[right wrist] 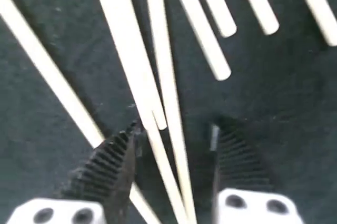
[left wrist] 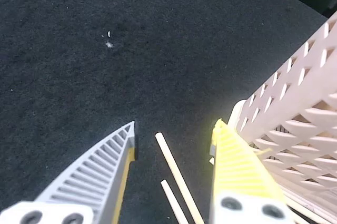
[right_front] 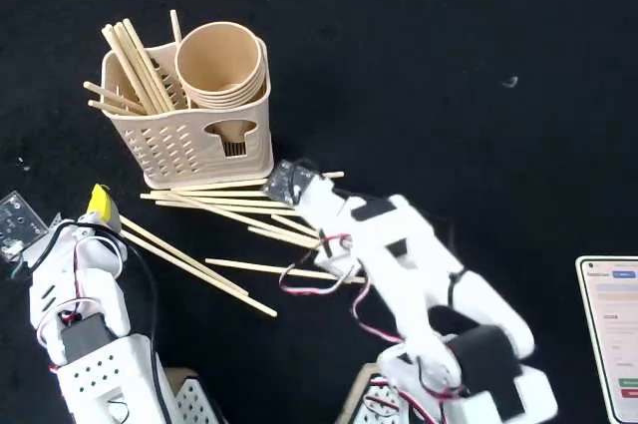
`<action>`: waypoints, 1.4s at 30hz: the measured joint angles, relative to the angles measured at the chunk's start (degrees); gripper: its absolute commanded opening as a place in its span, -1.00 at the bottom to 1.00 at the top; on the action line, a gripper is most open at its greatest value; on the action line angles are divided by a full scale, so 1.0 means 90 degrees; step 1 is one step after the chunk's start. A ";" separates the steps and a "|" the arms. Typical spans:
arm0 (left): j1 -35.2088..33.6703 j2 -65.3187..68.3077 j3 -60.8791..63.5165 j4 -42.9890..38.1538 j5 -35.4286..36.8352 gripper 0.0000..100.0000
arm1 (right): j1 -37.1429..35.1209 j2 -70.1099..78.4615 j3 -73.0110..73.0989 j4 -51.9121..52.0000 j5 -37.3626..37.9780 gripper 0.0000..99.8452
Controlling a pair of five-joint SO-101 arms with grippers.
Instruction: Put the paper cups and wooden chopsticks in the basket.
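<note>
The paper cups [right_front: 221,65] are already nested in the basket [right_front: 189,150], with a bundle of chopsticks [right_front: 135,70] stood on end beside them. The step in hand is judged to be gathering the loose chopsticks [right_front: 239,214], which lie scattered on the table just in front of the basket.

The right gripper [right_front: 289,183] is lowered at the basket's front corner on the cups' side. In its wrist view its jaws [right wrist: 174,132] are apart, and two sticks [right wrist: 168,103] run between them. These sticks lie lengthwise along the gripper's line of sight, so they are crossed squarely by the closing direction. Exactly which sticks these are in the high view cannot be made out, since that spot is covered by the gripper.

Several sticks lie with their long axes parallel to the basket's front wall. Others slant away from that wall, their far ends pointing off from the basket.

The left gripper [right_front: 100,203] is held off the basket's other front corner. Its jaws [left wrist: 175,126] are also apart, stick ends [left wrist: 176,174] show between them, and the basket wall [left wrist: 295,108] is just beside the yellow finger.

For the next move, the right jaws would need to be closed on the straddled pair. The pair would then be lifted, tipped upright and lowered into the basket beside the cups.
</note>
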 measured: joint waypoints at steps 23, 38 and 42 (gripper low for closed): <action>0.0000 0.0000 0.0000 0.0000 0.0000 -0.53 | 0.0371 -0.3370 -0.0322 0.3038 0.0664 -0.98; 0.0000 0.0000 0.0000 0.0000 0.0000 -0.53 | -0.2217 -0.5499 -0.2071 0.1221 -0.1954 -0.98; 0.0000 0.0000 0.0000 0.0000 0.0000 -0.53 | -0.2501 -0.5245 -0.2168 -0.0860 -0.2696 -0.98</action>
